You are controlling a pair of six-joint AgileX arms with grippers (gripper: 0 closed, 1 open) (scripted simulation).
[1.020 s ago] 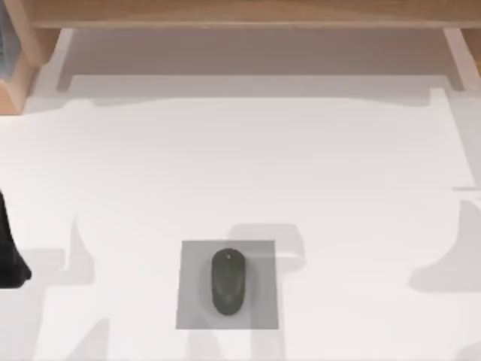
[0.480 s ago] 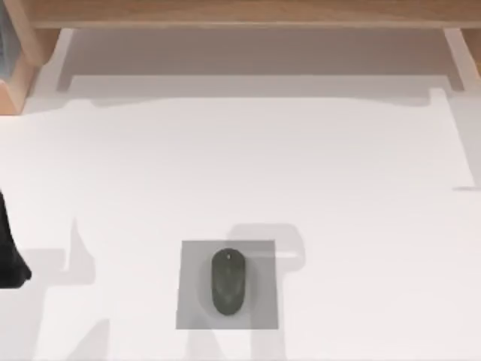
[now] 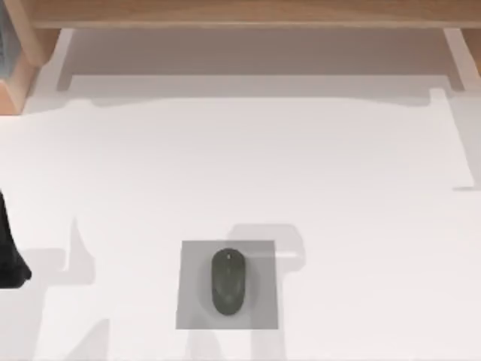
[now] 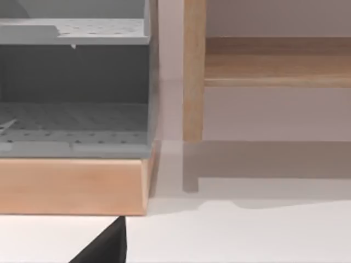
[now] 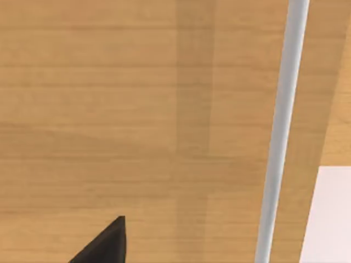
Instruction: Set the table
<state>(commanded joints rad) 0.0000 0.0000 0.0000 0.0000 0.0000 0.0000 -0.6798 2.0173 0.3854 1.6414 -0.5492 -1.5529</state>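
a dark mouse (image 3: 228, 281) sat on the grey pad (image 3: 192, 259) on the tabletop (image 3: 263, 165); left arm (image 3: 10, 252) waited left of the pad, its claw's state i couldn't tell. the setting looked done, nothing left to move.

Matte white table (image 3: 240, 165), light wooden frame (image 3: 248, 13).

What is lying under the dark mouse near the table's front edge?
A small grey square pad lies flat on the white table, and the mouse sits on its middle. The patch of pad directly beneath the mouse is covered, so it cannot be seen.
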